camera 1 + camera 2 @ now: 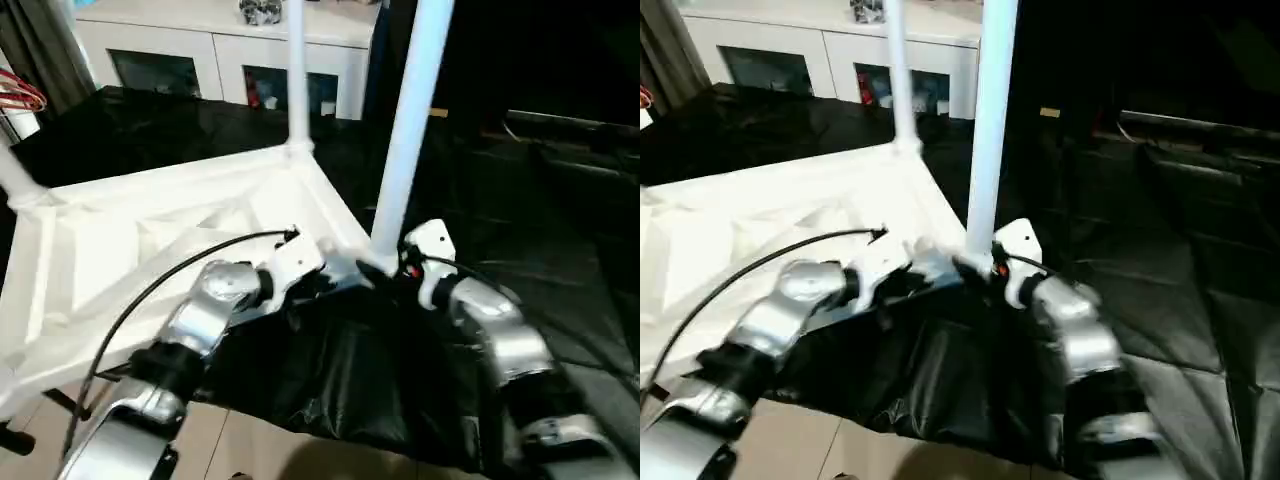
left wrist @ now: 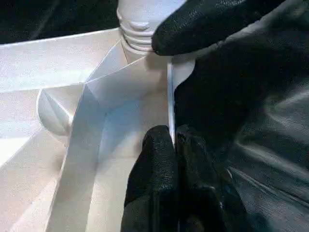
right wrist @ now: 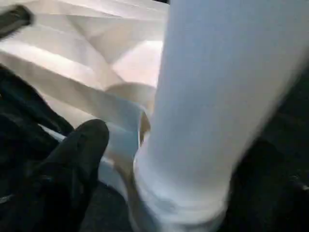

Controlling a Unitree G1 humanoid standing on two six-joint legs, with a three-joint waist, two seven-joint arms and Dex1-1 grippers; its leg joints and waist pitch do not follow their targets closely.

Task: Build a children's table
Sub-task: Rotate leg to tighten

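Observation:
The white tabletop [image 1: 150,250] lies upside down on a black sheet, ribbed underside up. Three white tube legs stand in its corner sockets: one at the far corner [image 1: 297,70], one at the left [image 1: 15,178] and one at the near right corner [image 1: 408,130]. My left gripper [image 2: 173,140] is shut on the thin rim wall of the tabletop, just beside that near right socket. My right gripper [image 1: 385,268] is open at the base of the near right leg [image 3: 217,96]. One of its black fingers [image 2: 203,24] is near the leg's threaded end [image 2: 137,36]; the far finger is hidden behind the leg.
A black sheet [image 1: 350,380] covers the work surface and hangs over its near edge above a light tiled floor [image 1: 235,440]. A white glass-doored cabinet [image 1: 220,60] stands behind. Dark furniture [image 1: 570,130] is at the right, and a red wire object [image 1: 20,95] at the far left.

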